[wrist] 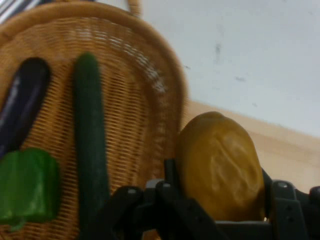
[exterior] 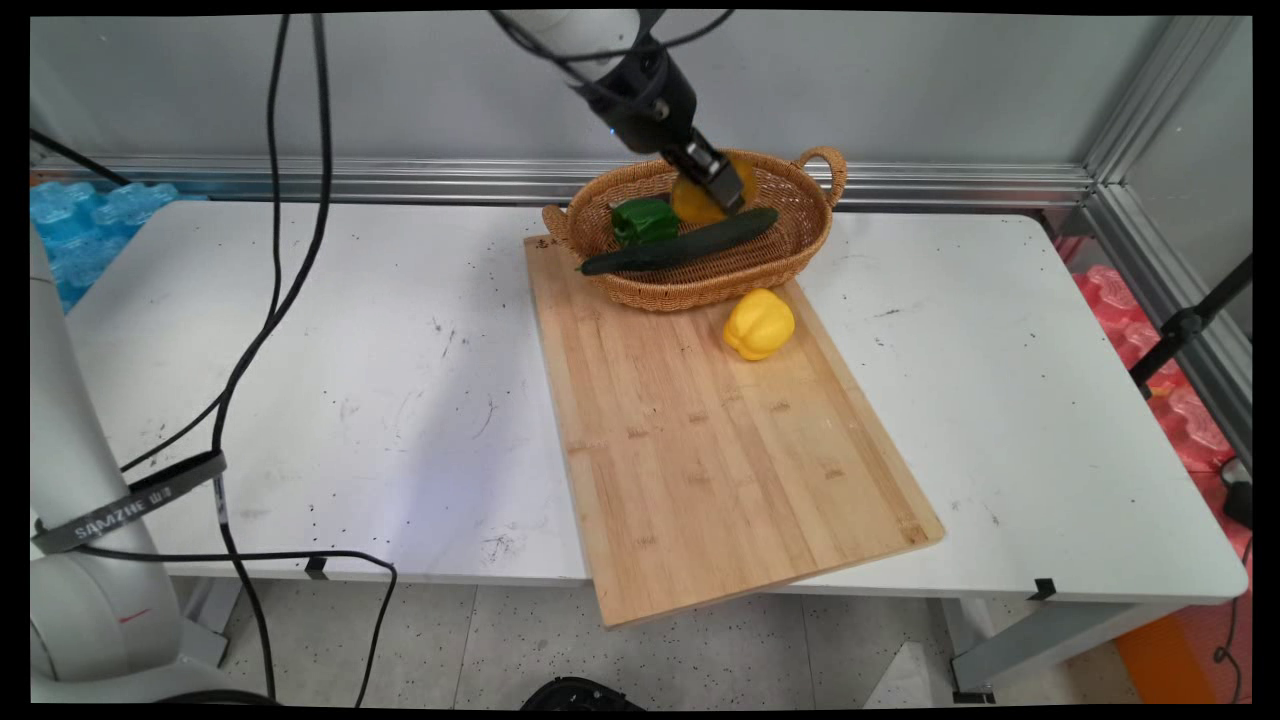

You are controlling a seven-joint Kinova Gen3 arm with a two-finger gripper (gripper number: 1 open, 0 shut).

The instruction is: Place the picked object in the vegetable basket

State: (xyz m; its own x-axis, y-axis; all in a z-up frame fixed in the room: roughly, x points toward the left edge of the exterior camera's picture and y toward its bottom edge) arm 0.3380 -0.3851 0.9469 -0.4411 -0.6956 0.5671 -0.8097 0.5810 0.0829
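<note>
The black gripper (exterior: 722, 186) is closed around a round orange-yellow fruit (wrist: 220, 165), maybe a lemon or an orange, and its two fingers (wrist: 172, 177) press on the fruit's sides. The gripper holds the fruit up in the air over the wicker basket (exterior: 790, 245), near the basket's back rim. Inside the basket lies a long dark green cucumber (exterior: 680, 246), with one end poking over the basket's front left rim. A green bell pepper (exterior: 644, 219) sits in the basket too, just beside the cucumber, toward the left. In the hand view a dark purple eggplant (wrist: 22, 102) also lies in the basket, next to the cucumber. The basket stands on the far end of a wooden cutting board (exterior: 710, 440). A yellow bell pepper (exterior: 759, 323) sits on the board, just in front of the basket. The board lies on the white table (exterior: 330, 380), and its near end sticks out past the table's edge.
</note>
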